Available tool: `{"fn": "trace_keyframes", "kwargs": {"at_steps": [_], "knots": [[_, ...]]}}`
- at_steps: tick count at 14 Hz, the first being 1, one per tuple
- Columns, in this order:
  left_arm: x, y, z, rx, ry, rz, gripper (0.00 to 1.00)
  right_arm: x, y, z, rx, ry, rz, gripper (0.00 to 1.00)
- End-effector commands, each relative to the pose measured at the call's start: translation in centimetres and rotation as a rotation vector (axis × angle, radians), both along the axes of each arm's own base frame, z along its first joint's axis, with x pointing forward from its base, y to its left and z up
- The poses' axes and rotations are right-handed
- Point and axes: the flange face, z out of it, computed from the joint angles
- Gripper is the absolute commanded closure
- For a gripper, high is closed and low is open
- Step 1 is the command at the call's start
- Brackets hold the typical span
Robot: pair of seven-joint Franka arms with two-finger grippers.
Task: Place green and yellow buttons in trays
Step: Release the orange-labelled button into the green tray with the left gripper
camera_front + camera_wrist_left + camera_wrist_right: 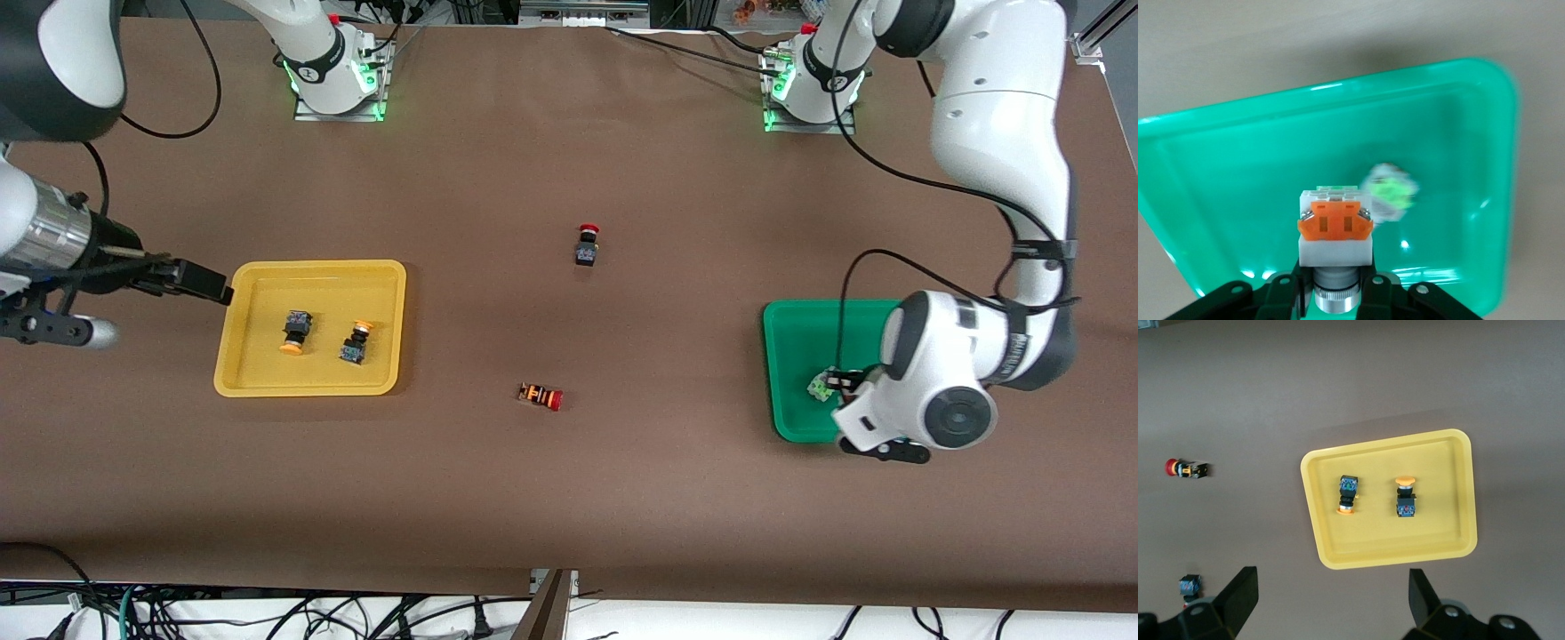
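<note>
White arms [996, 116] — black joints, cables

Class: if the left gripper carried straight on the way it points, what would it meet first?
Probably the green tray floor: the left gripper, shut on a silver-white switch, points down into it, beside another switch. Depth is unclear.

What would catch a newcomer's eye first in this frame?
Probably the left gripper over the green tray, shut on a silver-white switch, with another silver-white switch already lying in that tray. Next, the yellow tray toward the right arm's end holds two yellow-capped buttons, while the right gripper moves open, high up beside it. Two red-capped switches lie on the bare table between the trays.
</note>
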Motion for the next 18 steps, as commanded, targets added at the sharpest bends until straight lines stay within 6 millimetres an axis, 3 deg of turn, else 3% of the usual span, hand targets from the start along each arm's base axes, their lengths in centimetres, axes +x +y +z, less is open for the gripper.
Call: {"fn": "trace_keyframes", "kwargs": {"at_steps": [1,3,4,5,7,8,11,14,17,18], "knots": [[-2.0,4.7,-1.0,-0.075,-0.009,-0.143,1.00,-0.3,-0.5,0.8,-0.015,0.003,0.015,0.00],[-4.4,4.5,-2.8,-0.088,-0.087,-0.179,0.95,-1.4,-0.8,2.4,-0.027,0.003,0.023,0.00],[-4.6,4.3,-2.9,-0.088,-0.119,-0.184,0.51,-1.7,-0.5,2.5,-0.048,0.014,0.032,0.00],[-4.5,4.4,-2.4,-0.087,-0.127,-0.188,0.01,-1.8,-0.6,2.6,-0.052,0.013,0.036,0.00],[-4.3,3.6,0.6,-0.076,-0.149,-0.185,0.00,-2.8,-2.0,4.6,-0.021,-0.013,0.026,0.00],[-4.2,3.1,3.2,-0.078,-0.164,-0.184,0.00,-3.2,-3.2,5.0,0.003,-0.019,0.021,0.00],[-4.8,0.1,12.7,-0.074,-0.181,-0.187,0.00,-4.6,-2.8,6.2,-0.099,-0.049,0.054,0.00],[-6.3,-2.1,21.4,-0.053,-0.152,-0.118,0.00,-6.9,-2.8,5.4,-0.102,-0.124,0.029,0.00],[-9.0,-3.6,29.5,-0.085,-0.164,-0.086,0.00,-6.1,-1.9,4.6,-0.093,-0.115,0.029,0.00],[-10.3,-2.8,31.8,-0.083,-0.200,-0.067,0.00,-5.9,-2.0,4.4,-0.095,-0.116,0.026,0.00]]}}
